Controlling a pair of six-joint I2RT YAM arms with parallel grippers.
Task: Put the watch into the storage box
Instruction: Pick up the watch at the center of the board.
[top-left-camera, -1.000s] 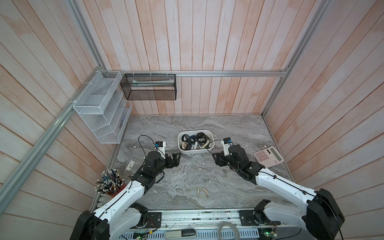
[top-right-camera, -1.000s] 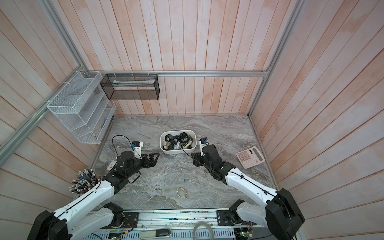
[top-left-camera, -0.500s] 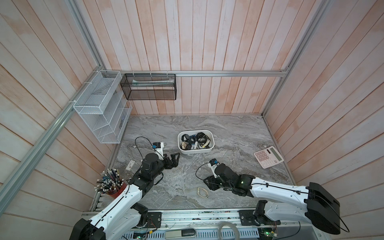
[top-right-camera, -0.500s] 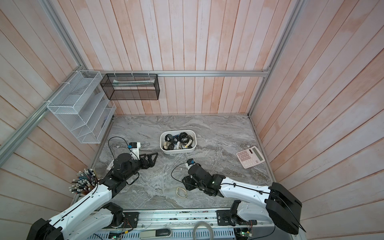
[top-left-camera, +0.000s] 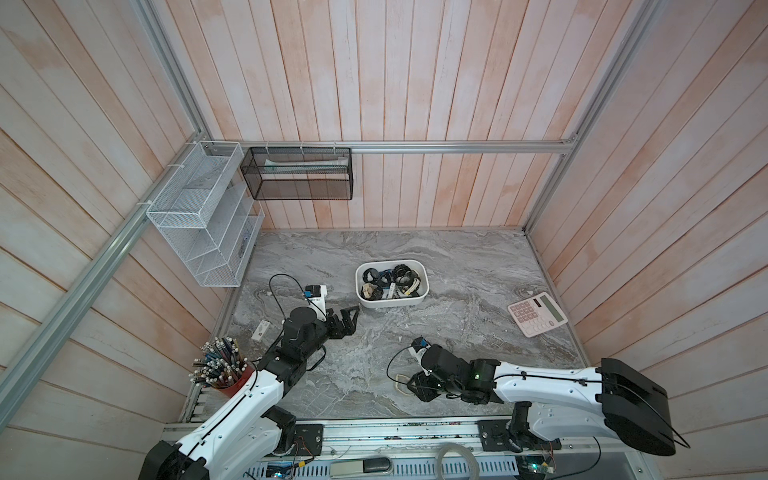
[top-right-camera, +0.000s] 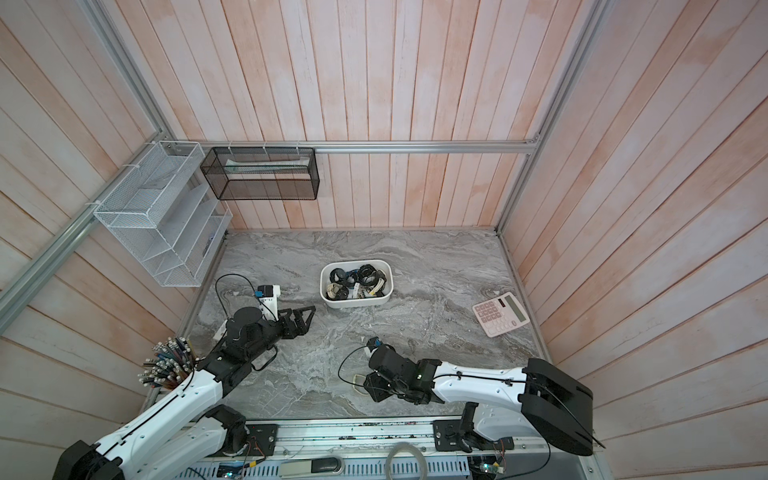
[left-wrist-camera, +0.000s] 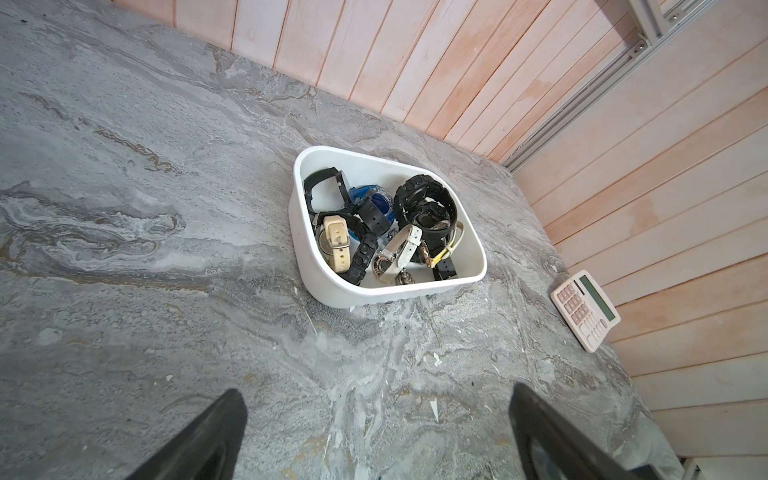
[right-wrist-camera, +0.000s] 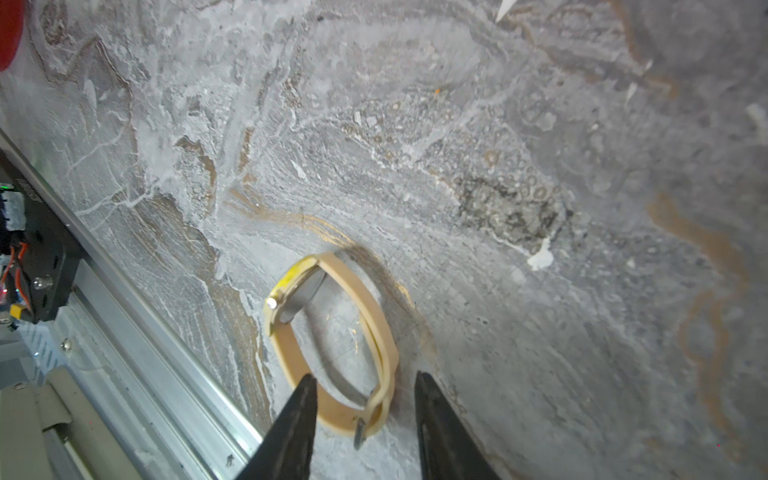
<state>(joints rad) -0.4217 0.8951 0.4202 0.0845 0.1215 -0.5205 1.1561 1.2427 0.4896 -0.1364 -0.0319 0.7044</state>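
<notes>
A tan-strapped watch (right-wrist-camera: 380, 332) with a yellow-rimmed case lies on the marble table near its front edge; both top views show it as a small cream loop (top-left-camera: 400, 381) (top-right-camera: 356, 380). My right gripper (right-wrist-camera: 365, 375) (top-left-camera: 415, 384) is low over it. Its open jaws straddle the buckle end of the strap, and a gap shows on one side. The white storage box (top-left-camera: 390, 305) (top-right-camera: 355, 302) (left-wrist-camera: 332, 291) stands mid-table and holds several watches. To the left of the box, my left gripper (top-left-camera: 349, 318) (left-wrist-camera: 377, 390) hovers wide open and empty.
A pink calculator (top-left-camera: 537, 313) lies at the right wall. A red cup of pencils (top-left-camera: 220, 370) stands at the front left beside my left arm. A white wire rack (top-left-camera: 203, 232) and a black mesh basket (top-left-camera: 297, 174) hang on the walls. A metal rail (right-wrist-camera: 137, 328) runs right beside the watch.
My right arm has swung from beside the storage box to the table's front and come down over the watch, its jaws narrowing. The left arm has barely moved.
</notes>
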